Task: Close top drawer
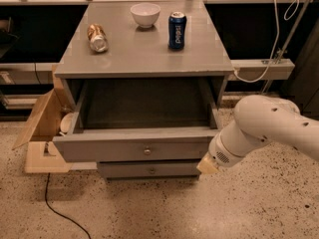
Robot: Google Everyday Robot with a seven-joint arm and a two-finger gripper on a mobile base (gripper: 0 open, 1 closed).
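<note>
The top drawer (pixel 134 149) of the grey cabinet stands pulled far out, its dark grey inside bare, with a small round knob (pixel 147 151) at the centre of its long front panel. My white arm (pixel 259 128) reaches in from the right. My gripper (pixel 206 165) shows only as a beige tip at the arm's end. It sits at the right end of the drawer's front panel, just below its lower edge and in front of the lower drawer (pixel 149 170).
On the cabinet top (pixel 144 54) stand a white bowl (pixel 145 14) and an upright blue can (pixel 176 30); a brown can (pixel 97 37) lies on its side. An open cardboard box (pixel 42 128) sits left of the cabinet. A black cable (pixel 55 208) runs over the floor.
</note>
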